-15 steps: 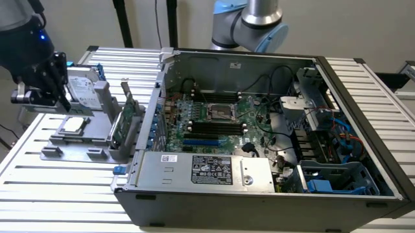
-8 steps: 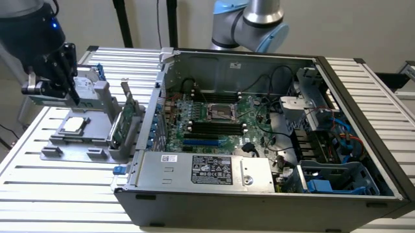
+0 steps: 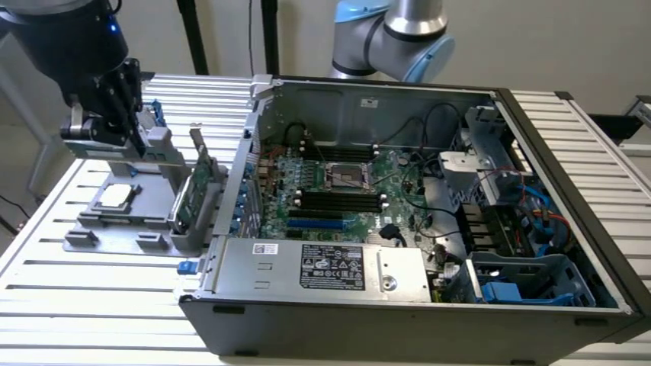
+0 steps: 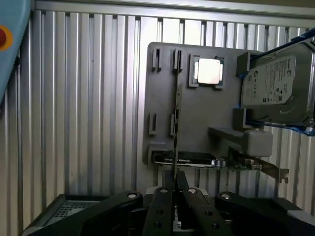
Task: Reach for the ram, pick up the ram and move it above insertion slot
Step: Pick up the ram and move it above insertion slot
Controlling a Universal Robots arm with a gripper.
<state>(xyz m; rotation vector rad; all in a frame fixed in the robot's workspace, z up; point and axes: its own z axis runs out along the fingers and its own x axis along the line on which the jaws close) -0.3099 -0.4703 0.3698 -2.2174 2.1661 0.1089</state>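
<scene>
— One arm is hanging its gripper [image 3: 102, 126] over the grey parts holder [image 3: 122, 221], which is sitting near the edge of the slatted aluminium table [image 3: 91, 290] on the exterior view's left. What is it carrying?

— In the wrist view the two black fingers [image 4: 160, 206] are standing almost closed around the ram [image 4: 176, 142], a thin stick seen edge-on and rising from between them. Below it the holder is showing a silver processor [image 4: 208, 70] in its square recess, a hard drive [image 4: 275, 86] with blue rails, and a green expansion card [image 4: 206, 160] lying along one side.

— And the insertion slot?

— The black memory sockets [image 3: 341, 200] are lying parallel on the motherboard inside the open computer case [image 3: 407, 305], on both sides of the square processor socket [image 3: 348, 175]. The case is occupying the middle of the table, well apart from the gripper.

— And the room?

— A pale wall is running behind the table, with dark stand legs [image 3: 194, 34] against it and the arm's silver and blue joint [image 3: 402, 38] showing beyond the case's far edge.
</scene>
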